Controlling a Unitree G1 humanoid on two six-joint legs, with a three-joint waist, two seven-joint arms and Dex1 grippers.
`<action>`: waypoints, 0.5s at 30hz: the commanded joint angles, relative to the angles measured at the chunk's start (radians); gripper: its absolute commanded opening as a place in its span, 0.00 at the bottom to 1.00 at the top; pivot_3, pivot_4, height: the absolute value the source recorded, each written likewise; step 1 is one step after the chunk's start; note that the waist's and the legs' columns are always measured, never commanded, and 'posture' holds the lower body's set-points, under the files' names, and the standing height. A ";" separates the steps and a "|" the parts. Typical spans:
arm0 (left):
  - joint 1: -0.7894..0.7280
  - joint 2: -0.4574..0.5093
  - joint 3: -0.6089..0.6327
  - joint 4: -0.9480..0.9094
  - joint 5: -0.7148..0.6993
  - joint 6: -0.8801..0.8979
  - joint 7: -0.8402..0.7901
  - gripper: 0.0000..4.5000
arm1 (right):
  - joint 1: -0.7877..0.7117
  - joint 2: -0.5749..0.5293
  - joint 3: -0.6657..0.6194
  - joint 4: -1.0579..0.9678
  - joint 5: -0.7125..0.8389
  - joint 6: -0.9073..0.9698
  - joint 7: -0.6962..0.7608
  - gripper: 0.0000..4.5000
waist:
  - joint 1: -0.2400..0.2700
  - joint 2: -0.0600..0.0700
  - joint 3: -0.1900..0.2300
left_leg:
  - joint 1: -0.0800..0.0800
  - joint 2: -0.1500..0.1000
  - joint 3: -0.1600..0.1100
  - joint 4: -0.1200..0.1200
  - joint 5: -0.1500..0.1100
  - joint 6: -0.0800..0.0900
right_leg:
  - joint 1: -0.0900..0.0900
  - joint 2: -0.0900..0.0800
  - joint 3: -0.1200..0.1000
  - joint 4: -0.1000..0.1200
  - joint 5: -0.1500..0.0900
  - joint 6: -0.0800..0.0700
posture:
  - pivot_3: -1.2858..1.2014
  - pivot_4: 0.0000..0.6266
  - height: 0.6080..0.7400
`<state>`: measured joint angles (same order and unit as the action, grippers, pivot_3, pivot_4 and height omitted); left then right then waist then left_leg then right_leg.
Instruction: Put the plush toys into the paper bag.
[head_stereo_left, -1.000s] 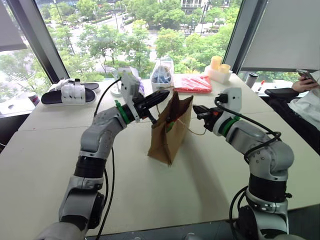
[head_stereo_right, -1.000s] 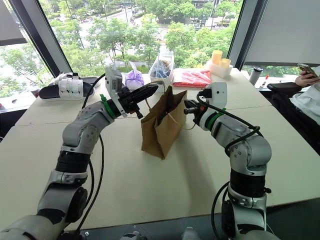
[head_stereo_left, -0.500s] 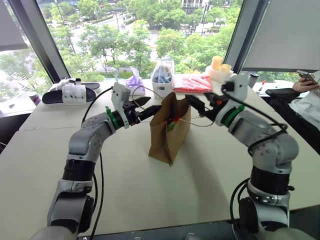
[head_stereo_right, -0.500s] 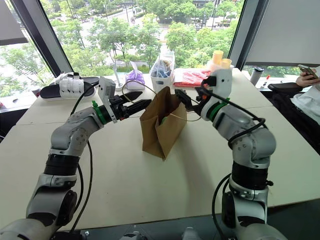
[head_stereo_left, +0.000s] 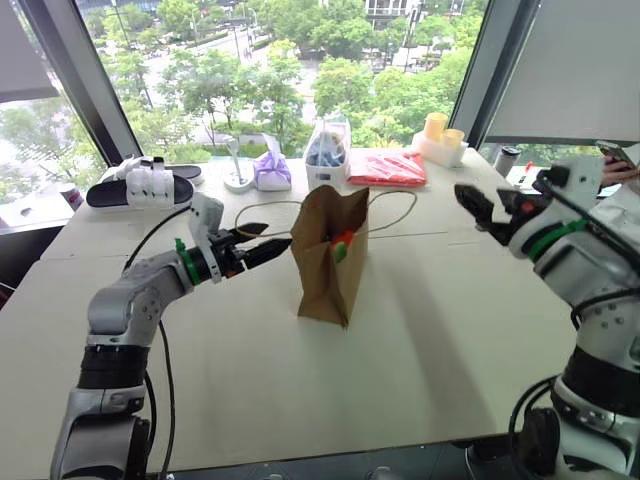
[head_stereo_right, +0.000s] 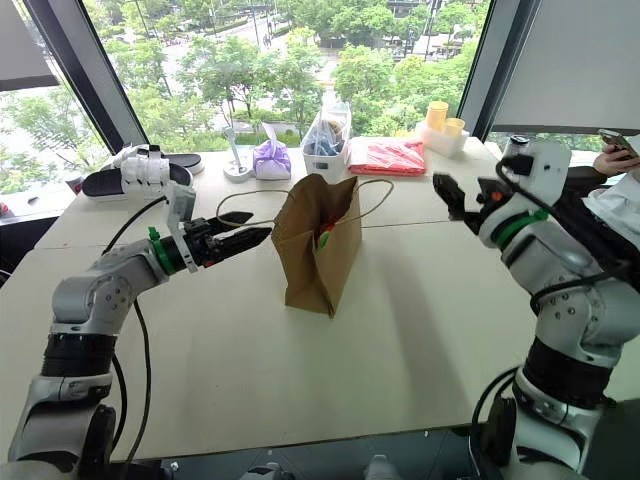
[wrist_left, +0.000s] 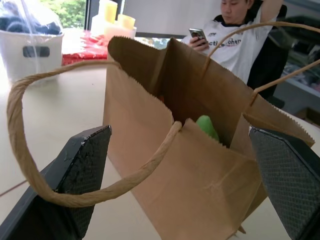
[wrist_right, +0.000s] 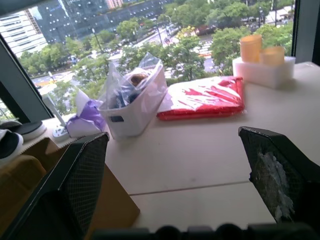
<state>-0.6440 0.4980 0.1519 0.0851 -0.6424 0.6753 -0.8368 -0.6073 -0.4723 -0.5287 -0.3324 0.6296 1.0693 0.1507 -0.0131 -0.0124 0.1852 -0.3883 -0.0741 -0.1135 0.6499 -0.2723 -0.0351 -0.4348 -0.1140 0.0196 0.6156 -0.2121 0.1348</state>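
Note:
The brown paper bag stands upright and open in the middle of the table. Inside its mouth show the plush toys: a bit of orange and a bit of bright green. My left gripper is open, level, just left of the bag and pointing at it. One loop handle droops loose across one of its fingers. My right gripper is open and empty, well to the right of the bag. The other handle arcs free on that side.
Along the far edge stand a white tub with a clear plastic bag, a purple pouch, a red flat packet, yellow cups and black-and-white sandals. A seated person holds a phone at the right.
Both grippers have opened and let go of the bag's handles. The left one drew back left and down, the right one swung away to the right. The handles now hang loose.

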 joint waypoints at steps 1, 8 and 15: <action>0.000 -0.023 0.008 0.024 -0.002 -0.030 -0.009 1.00 | 0.043 0.019 0.026 -0.048 0.001 -0.037 -0.005 1.00 | -0.001 0.000 0.000 | 0.000 0.000 0.000 0.000 0.000 0.000 | 0.000 0.000 0.000 0.000 0.000 0.000 | 0.52 0.24 1.00; 0.033 -0.014 -0.030 0.001 -0.010 -0.007 -0.081 1.00 | 0.138 0.065 0.137 -0.080 -0.005 -0.070 0.001 1.00 | -0.006 0.000 0.000 | 0.000 0.000 0.001 0.000 0.000 0.000 | -0.001 0.000 0.000 0.001 0.000 0.000 | 0.52 0.24 1.00; 0.128 0.064 -0.059 -0.177 -0.047 0.058 -0.158 1.00 | 0.171 0.160 0.335 -0.112 -0.043 -0.113 -0.003 0.81 | -0.006 0.000 0.000 | 0.000 0.001 0.000 0.000 0.000 0.000 | -0.001 0.000 0.001 0.001 0.000 0.000 | 0.52 0.24 1.00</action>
<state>-0.5198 0.5469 0.0898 -0.0293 -0.6669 0.7299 -0.9834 -0.4303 -0.3249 -0.2326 -0.4002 0.6008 0.9908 0.1442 -0.0187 -0.0122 0.1853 -0.3878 -0.0732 -0.1140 0.6498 -0.2722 -0.0352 -0.4358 -0.1138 0.0207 0.6167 -0.2121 0.1347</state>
